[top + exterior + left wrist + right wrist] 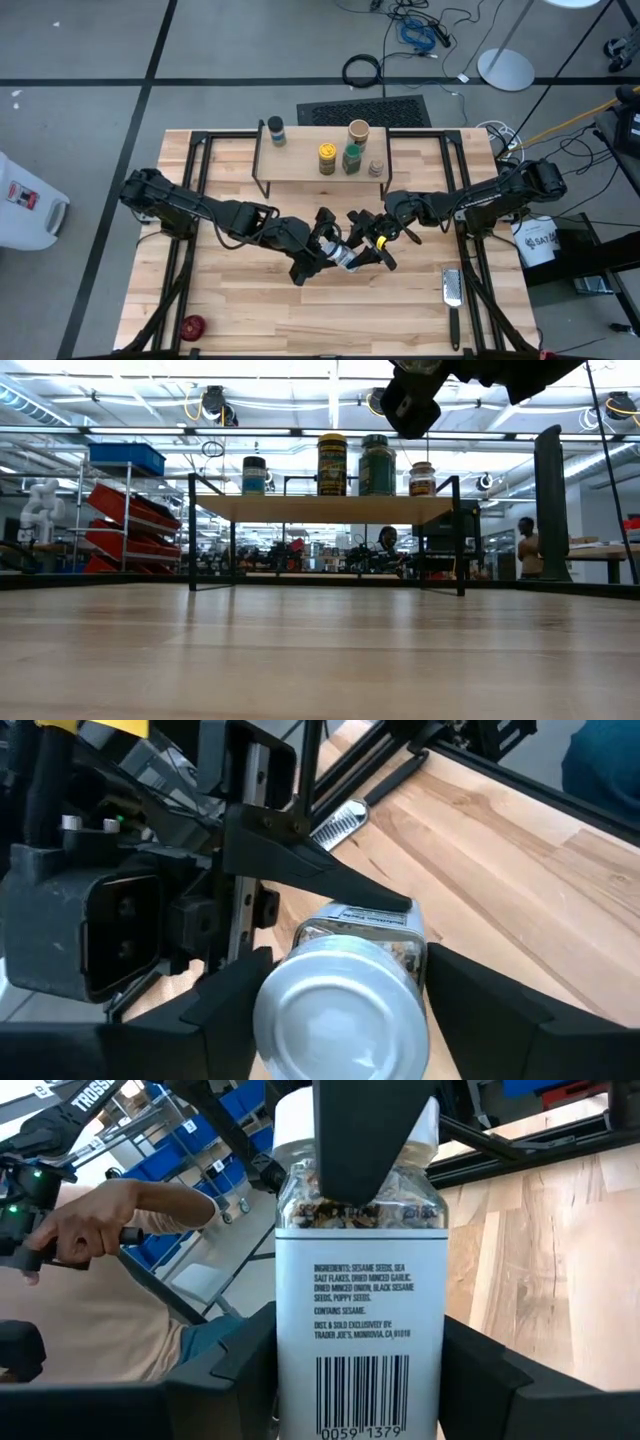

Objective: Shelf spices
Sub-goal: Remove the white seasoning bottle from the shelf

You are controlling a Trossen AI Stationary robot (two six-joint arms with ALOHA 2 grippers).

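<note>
The white-capped spice jar [343,256] hangs above the table's middle, held in my right gripper. My left gripper [328,245] comes from the table's left and is closing on the cap end. My right gripper [368,240] comes from the right and is shut on the other end. The shelf [300,165], a light wood plank on thin black legs, stands at the far middle. On its top stand a dark-lidded jar [276,131], a tan jar [358,130], a yellow jar [327,157], a green-lidded jar [352,158] and a small jar [376,168]. My left gripper [340,1010] is closing on the jar's round capped end [340,1030], one finger [215,1015] on each side. The fingers run along the jar. The jar is lifted clear of the table. My right gripper [360,1380] pinches the jar's lower body at the barcode end [360,1400], one finger [235,1370] on each side. It comes from the jar's side, fingers across the jar. A finger [365,1140] of the left gripper lies over the cap end.
A small red round object [192,325] lies near the table's near-left corner. A metal grater [452,290] with a black handle lies near the right edge. A person's hand [100,1220] shows in the room beyond. Bare wood [320,650] lies in front of the shelf.
</note>
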